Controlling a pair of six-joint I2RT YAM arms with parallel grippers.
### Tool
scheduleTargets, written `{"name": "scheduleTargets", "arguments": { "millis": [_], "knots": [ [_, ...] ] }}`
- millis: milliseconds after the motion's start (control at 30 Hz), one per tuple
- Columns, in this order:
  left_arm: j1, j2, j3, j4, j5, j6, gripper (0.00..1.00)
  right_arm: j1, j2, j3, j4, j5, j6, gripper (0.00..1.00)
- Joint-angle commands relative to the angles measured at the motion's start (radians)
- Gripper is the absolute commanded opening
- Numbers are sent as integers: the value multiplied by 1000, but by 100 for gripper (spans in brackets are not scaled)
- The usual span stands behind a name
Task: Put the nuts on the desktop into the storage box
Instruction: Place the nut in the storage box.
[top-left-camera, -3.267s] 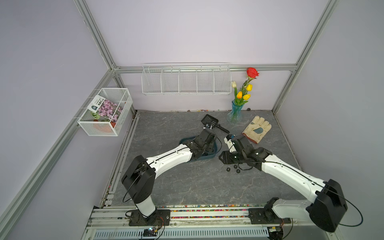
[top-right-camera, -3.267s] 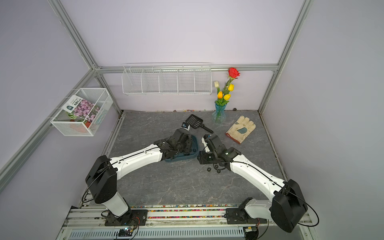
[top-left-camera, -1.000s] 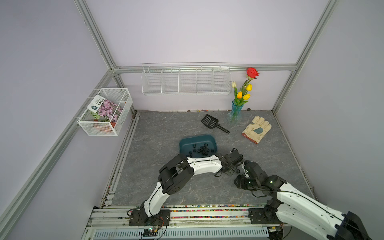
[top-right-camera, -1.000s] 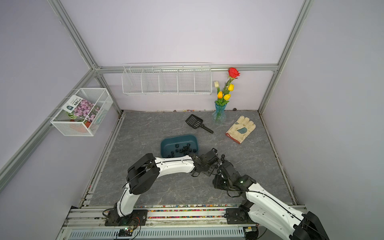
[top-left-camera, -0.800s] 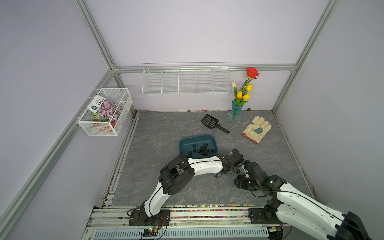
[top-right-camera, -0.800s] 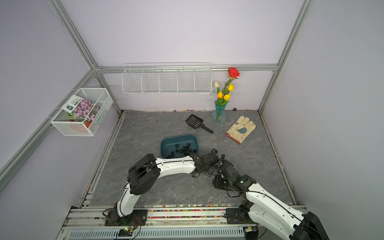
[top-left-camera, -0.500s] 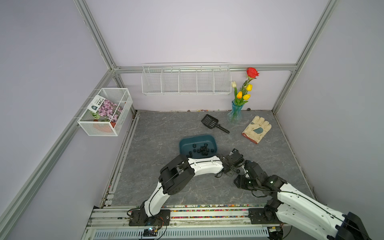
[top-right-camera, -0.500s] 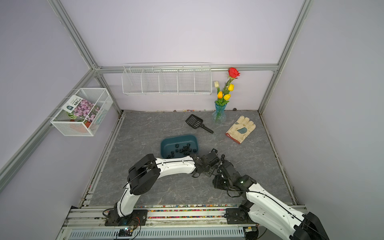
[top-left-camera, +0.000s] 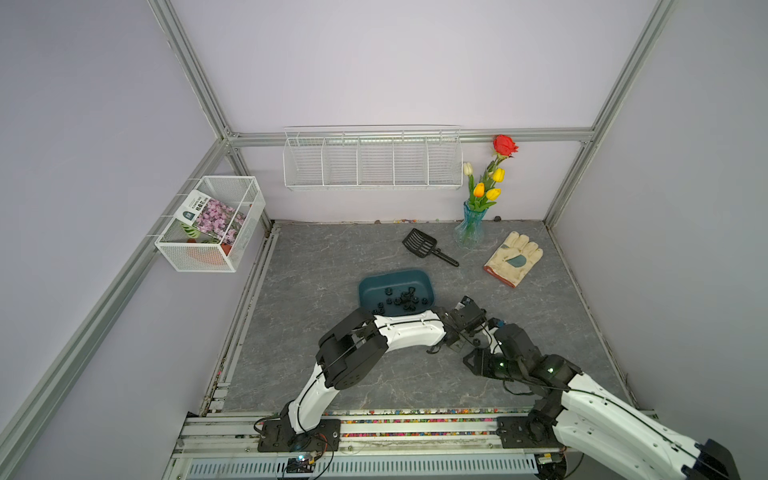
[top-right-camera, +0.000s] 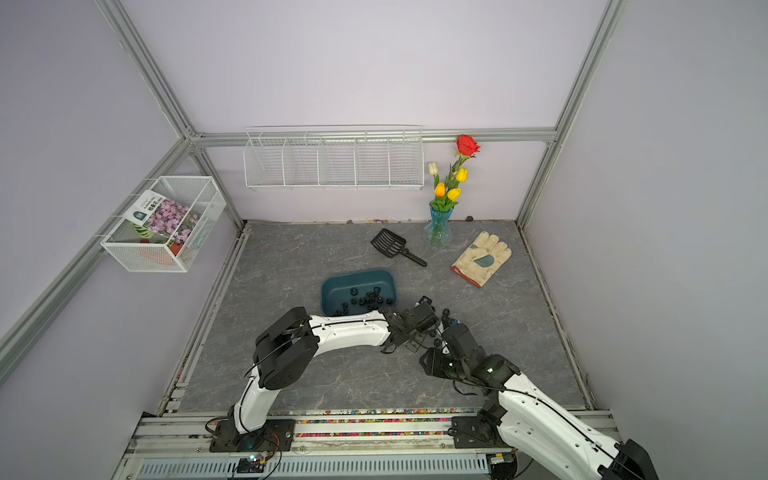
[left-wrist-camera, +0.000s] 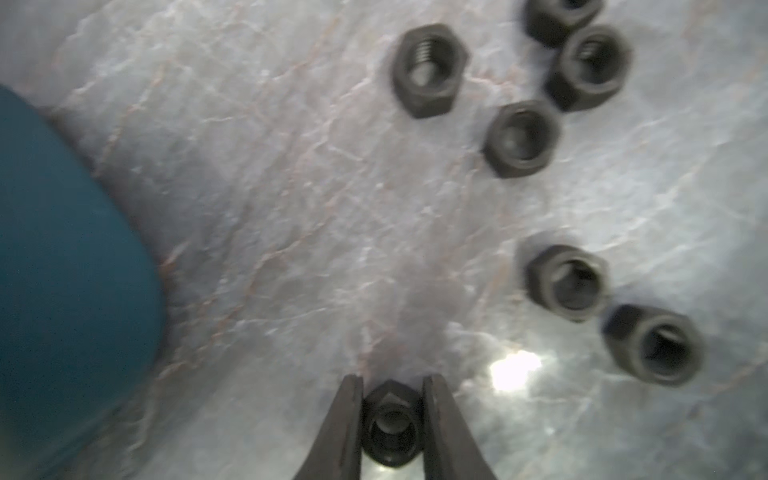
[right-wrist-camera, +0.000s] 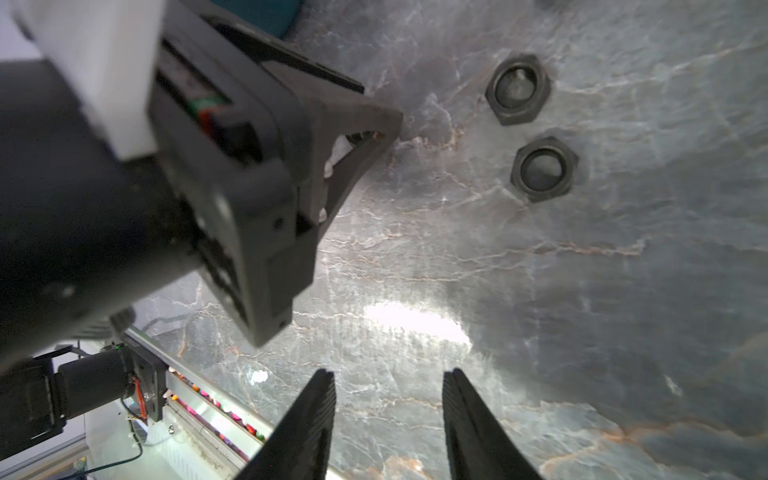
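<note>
The left gripper (left-wrist-camera: 392, 380), clenched on one small black hexagonal metal nut (left-wrist-camera: 390, 428) low over the dark grey veined desktop (top-left-camera: 332, 257), looked liable to drop it from that narrow pinch before reaching the teal plastic storage box (top-left-camera: 374, 286) at its ten o'clock, the right gripper (right-wrist-camera: 386, 415) parted and empty beside it.

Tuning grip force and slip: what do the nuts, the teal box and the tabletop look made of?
Nuts: dark metal, likely blackened steel; matte, threads visible in the bore.
Teal box: moulded plastic by the look; smooth, rounded corners, even colour.
Tabletop: grey stone-look slab, pale veins, glossy glare; real stone or laminate, cannot tell.
</note>
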Motion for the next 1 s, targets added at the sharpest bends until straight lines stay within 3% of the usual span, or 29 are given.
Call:
{"name": "scheduleTargets", "arguments": {
  "millis": [0, 233, 467, 967],
  "knots": [
    [37, -66, 32, -23, -32, 27, 12, -2, -21, -16, 20, -9, 3, 47],
    [96, -160, 52, -33, -68, 64, 12, -2, -4, 21, 72, -22, -39, 47],
    [158, -236, 70, -49, -124, 96, 12, -2, 104, 134, 102, -45, -128, 48],
    [400, -271, -84, 48, -53, 77, 12, -2, 550, 514, 90, -127, -322, 48]
  ]
}}
